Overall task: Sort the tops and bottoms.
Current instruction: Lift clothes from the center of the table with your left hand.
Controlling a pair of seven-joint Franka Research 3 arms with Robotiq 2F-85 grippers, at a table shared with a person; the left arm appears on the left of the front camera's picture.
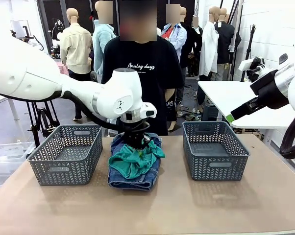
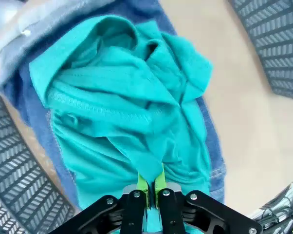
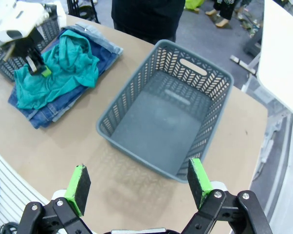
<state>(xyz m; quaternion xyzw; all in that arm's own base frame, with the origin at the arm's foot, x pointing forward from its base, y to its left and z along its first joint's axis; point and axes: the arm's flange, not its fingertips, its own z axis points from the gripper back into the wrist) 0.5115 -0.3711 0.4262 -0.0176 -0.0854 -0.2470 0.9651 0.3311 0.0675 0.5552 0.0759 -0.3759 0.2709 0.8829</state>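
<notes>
1. Left gripper (image 2: 150, 187) points down over the middle of the table (image 1: 211, 205), its green pads pressed together on a fold of the top (image 2: 127, 107). A narrow ridge of teal cloth runs up between the pads.
2. Right under and around this gripper, the rest of the top lies crumpled across a folded stack of clothes, in neither basket.
3. Beneath the top and touching it lie the jeans (image 1: 133, 182), dark blue, showing past the teal cloth at the near and far ends. Their folded edge lies on the robot's side of the gripper.
4. Paler denim (image 3: 105, 44) peeks out at the stack's far end, on the person's side of the gripper. I cannot tell which garment it is.
5. To the gripper's left, just beside the stack, stands the left basket (image 1: 59, 171), grey with pierced walls. What shows of its floor is bare grey.
6. To the gripper's right, near the stack but apart from it, stands the right basket (image 3: 214, 122), of the same kind. Its floor shows bare from wall to wall.
7. Farther right and higher, past the right basket, the right gripper (image 3: 139, 180) hangs in the air with its fingers spread wide, looking down at that basket.
8. Beyond the left gripper, at the table's far edge, stands a person (image 1: 142, 73) in a black T-shirt.
</notes>
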